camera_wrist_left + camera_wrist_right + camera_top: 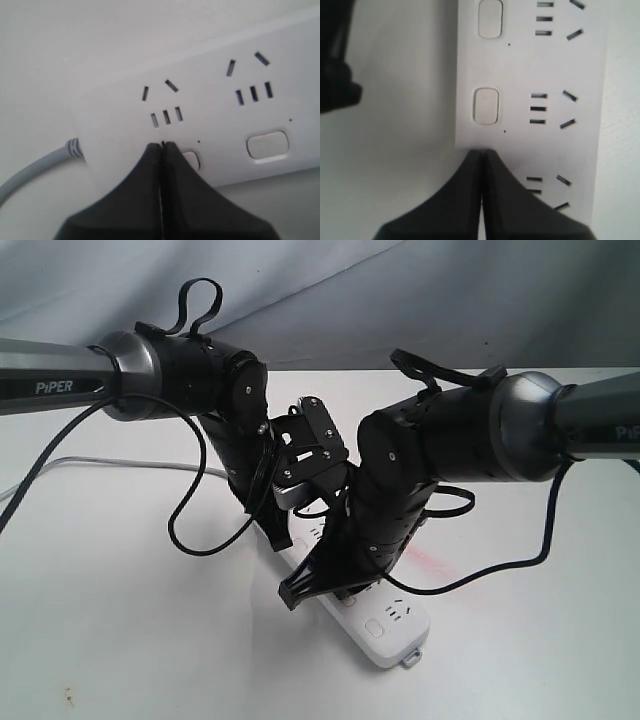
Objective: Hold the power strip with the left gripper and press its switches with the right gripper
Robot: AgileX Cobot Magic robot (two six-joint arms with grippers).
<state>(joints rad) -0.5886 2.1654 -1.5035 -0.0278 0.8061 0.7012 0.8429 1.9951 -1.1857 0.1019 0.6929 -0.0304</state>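
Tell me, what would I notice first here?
A black left arm and right arm meet in the middle, bent down over a white power strip on the white table. The left gripper, shut, sits over the strip's cord end; the right gripper, also shut, points down next to a switch.

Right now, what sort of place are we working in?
Probably a lab test bench: a plain white table, a grey cloth backdrop behind it, and the power strip laid out on it.

We look down aslant on the counter (100, 620) in the exterior view, from farther back. Both wrist views sit close, facing past their jaws onto the power strip (210, 115), which all three share.
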